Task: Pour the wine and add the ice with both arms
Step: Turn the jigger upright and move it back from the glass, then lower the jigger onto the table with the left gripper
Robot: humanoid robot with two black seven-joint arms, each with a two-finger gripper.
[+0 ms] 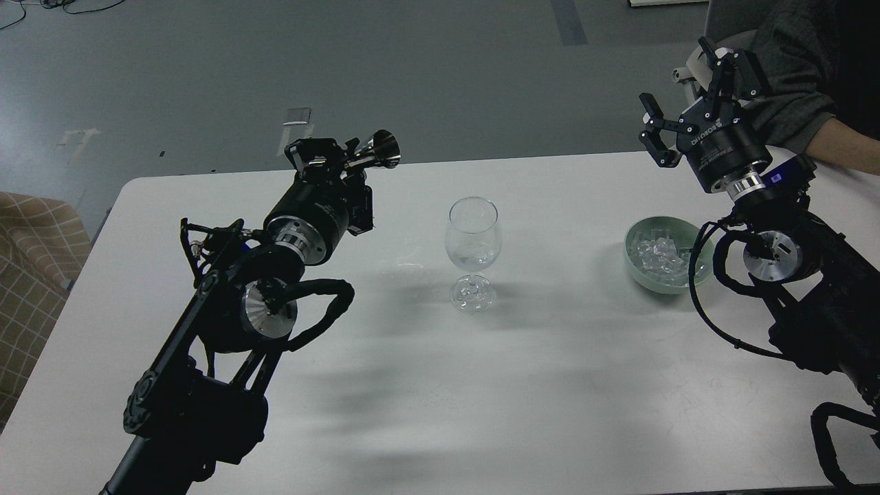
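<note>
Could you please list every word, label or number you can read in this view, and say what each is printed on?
"ROBOTIQ", white letters seen rotated, on the right gripper body.
Left gripper: no readable marking.
Blue patch behind the right wrist: too small to read.
Nothing else legible.

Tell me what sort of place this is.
Probably a robotics lab or test room: tape marks on a bare grey floor, loose cables, and a plain white table staged for the arms.

Jigger point(377, 149) between the left gripper's point(342, 155) fingers: glossy polished metal. Wine glass point(471, 240): clear, smooth glass. Bowl point(636, 265): glossy pale green. Table point(550, 385): matt white. Arm joint discs point(263, 311): bright machined metal
</note>
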